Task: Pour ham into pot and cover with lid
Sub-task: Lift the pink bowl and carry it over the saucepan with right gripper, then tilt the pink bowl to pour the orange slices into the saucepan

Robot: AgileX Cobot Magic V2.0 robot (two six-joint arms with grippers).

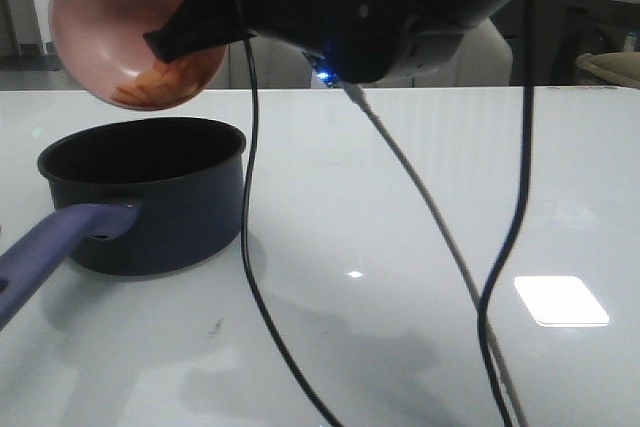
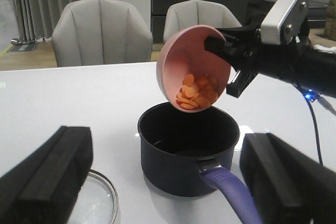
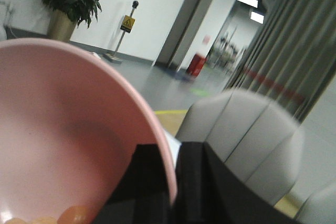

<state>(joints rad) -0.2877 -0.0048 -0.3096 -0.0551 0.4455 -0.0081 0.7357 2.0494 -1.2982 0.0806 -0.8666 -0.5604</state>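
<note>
My right gripper (image 1: 180, 32) is shut on the rim of the pink bowl (image 1: 95, 27) and holds it tilted steeply above the dark blue pot (image 1: 150, 212). The orange-pink ham (image 1: 160, 85) lies heaped at the bowl's lower lip, still inside. The left wrist view shows the same: bowl (image 2: 181, 61), ham (image 2: 194, 94), pot (image 2: 184, 153) with its purple handle (image 2: 231, 195). My left gripper (image 2: 168, 182) is open and empty, on the handle side of the pot. The glass lid (image 2: 97, 203) lies flat on the table beside the pot. In the right wrist view my fingers (image 3: 152, 182) pinch the bowl rim (image 3: 157, 150).
Two black cables (image 1: 250, 247) and a grey one hang from the right arm down over the white table (image 1: 400, 197). Grey chairs (image 2: 100, 30) stand beyond the table's far edge.
</note>
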